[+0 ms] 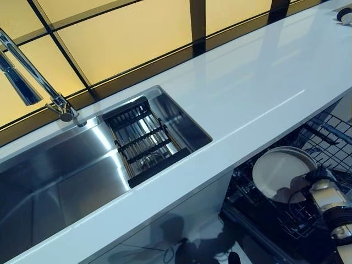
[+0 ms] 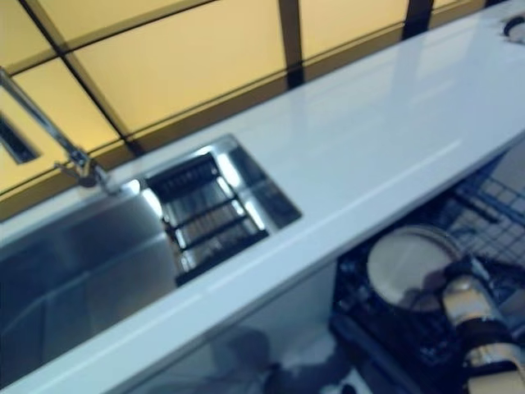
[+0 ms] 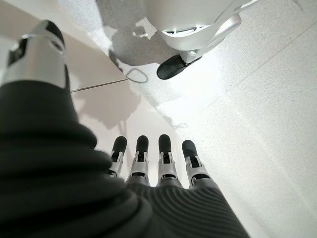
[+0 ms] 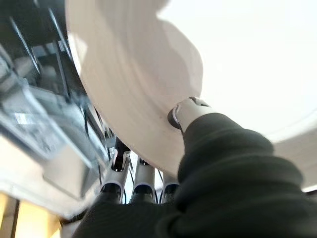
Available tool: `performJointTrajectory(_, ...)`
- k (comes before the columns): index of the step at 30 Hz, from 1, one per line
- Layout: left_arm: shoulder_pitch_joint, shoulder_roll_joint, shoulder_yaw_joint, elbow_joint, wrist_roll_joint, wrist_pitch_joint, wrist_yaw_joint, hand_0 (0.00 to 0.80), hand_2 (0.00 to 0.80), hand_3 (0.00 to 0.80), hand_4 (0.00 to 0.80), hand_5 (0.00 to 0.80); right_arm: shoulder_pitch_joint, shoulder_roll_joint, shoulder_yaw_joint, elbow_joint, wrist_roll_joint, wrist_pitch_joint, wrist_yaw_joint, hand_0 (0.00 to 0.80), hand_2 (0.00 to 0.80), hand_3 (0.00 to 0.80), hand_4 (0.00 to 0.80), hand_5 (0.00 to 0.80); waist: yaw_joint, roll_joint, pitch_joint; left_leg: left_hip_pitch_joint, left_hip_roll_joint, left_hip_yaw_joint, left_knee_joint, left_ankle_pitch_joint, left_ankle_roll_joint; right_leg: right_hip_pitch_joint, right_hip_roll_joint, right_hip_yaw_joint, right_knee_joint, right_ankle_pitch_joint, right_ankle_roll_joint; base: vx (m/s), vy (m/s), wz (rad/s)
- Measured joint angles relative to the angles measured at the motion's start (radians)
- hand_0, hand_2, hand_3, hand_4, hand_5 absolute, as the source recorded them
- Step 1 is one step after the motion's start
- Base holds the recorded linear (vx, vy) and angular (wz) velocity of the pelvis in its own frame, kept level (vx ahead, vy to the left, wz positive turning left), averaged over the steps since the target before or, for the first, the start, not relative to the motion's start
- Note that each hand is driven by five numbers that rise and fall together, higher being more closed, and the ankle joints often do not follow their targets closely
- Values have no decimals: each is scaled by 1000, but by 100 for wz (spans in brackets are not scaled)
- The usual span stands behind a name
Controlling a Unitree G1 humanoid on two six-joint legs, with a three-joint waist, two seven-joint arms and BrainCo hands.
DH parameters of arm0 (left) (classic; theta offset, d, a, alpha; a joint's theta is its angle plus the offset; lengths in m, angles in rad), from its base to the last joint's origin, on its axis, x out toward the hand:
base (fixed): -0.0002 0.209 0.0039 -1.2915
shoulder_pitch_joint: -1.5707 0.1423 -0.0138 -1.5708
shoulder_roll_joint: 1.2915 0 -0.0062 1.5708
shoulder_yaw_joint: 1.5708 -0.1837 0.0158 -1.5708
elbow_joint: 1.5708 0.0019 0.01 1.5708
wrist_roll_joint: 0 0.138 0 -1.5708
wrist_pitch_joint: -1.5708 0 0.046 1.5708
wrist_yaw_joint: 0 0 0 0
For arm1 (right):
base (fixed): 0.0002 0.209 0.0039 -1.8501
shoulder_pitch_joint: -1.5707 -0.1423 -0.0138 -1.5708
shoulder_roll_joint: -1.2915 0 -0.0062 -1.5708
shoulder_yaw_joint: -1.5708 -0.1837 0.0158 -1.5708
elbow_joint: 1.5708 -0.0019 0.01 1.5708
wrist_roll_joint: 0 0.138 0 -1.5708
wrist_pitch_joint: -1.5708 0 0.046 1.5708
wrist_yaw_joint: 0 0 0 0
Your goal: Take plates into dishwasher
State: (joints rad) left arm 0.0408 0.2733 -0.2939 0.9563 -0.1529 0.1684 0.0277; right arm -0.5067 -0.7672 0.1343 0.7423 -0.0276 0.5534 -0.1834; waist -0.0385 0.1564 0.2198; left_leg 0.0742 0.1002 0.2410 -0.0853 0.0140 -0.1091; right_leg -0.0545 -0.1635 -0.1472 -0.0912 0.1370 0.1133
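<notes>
A round cream plate [image 1: 280,171] stands on edge over the dark wire rack [image 1: 324,137] of the open dishwasher, below the counter at the lower right. My right hand [image 1: 314,181] is shut on the plate's rim. In the right wrist view the thumb [image 4: 184,112] presses on the plate's face [image 4: 133,84] while the fingers [image 4: 118,166] reach behind it. My left hand [image 3: 148,163] shows only in its own wrist view, fingers straight and holding nothing, hanging above the floor.
A long white counter [image 1: 253,93] runs across the view. A steel sink [image 1: 60,181] with a black drying rack [image 1: 146,140] and a tap [image 1: 33,74] is set in it at the left. A small dark object [image 1: 345,15] lies at the counter's far right.
</notes>
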Motion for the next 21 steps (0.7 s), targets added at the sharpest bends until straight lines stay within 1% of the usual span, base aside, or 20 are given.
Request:
performJointTrajectory(5,10,0,-3,-2,0,6,0,0,0,0,0,0,0,2,0,4,0,12,0,800,800,800,800,800,2,0,0,0,0,-1,0,0,0,1,0,-1,0,0,0,0,0,0)
performJointTrajectory(14,11,0,-2,-3,0,1,-9,0,0,0,0,0,1,-2,-3,6,4,15,-22,800,800,800,800,800,0,1,-2,3,1,-4,0,1,0,6,-1,-3,0,0,0,4,-3,0)
performJointTrajectory(18,16,0,-2,-6,0,3,-10,0,0,0,0,0,2,-55,-7,6,11,14,-28,800,800,800,800,800,1,-1,-2,3,-2,-6,1,1,0,8,0,-3,1,0,0,15,-18,1)
performJointTrajectory(21,21,4,-2,-26,0,14,-9,0,0,0,0,0,26,-128,-47,-3,9,13,-36,800,800,800,800,800,-2,-12,2,4,-2,-5,0,1,0,8,1,0,5,1,0,0,0,0)
